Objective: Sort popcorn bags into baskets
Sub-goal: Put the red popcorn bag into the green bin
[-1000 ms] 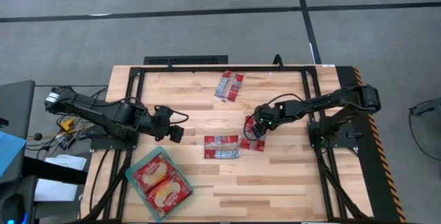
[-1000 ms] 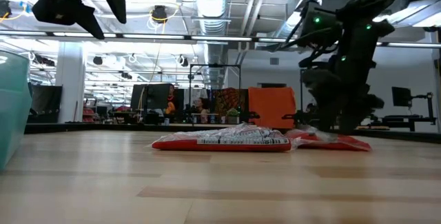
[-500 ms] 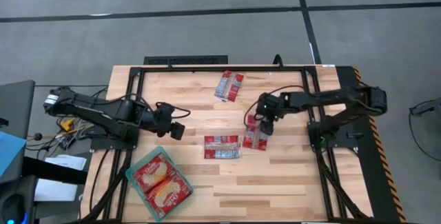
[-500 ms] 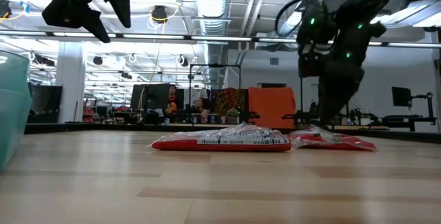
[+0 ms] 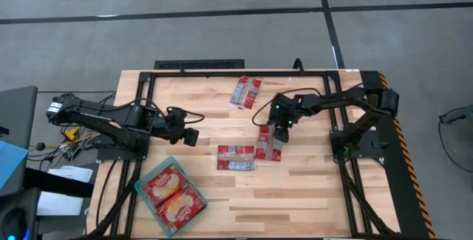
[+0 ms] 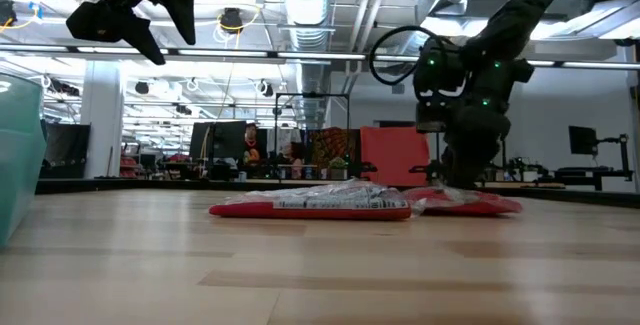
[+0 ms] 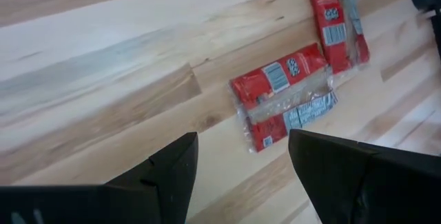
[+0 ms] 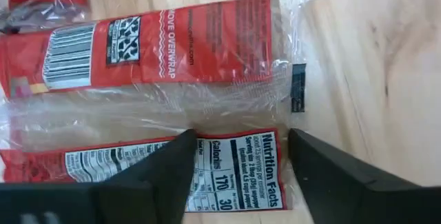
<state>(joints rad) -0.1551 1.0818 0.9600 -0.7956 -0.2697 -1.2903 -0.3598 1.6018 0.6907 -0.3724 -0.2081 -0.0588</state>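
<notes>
High view: pale wooden slatted table (image 5: 295,188), then shallow translucent teal-green plastic tray (image 5: 140,187) at its near left corner, holding two squarish red packets (image 5: 171,197). Right gripper (image 5: 278,127) just right of table centre, fingers spread over narrow red packet (image 5: 270,143); another (image 5: 236,157) alongside, a third (image 5: 246,91) toward table's far edge. Left gripper (image 5: 194,136) left of centre, spread, empty.

the popcorn packets (image 5: 236,156) at the centre of the frame are red with clear plastic, white label panels and black barcodes. the tray (image 5: 171,196) at lower left is see-through teal, its two packets red with creamy yellow middles. the table (image 5: 295,196) is pale striped wood with a black frame. both arms are black.
</notes>
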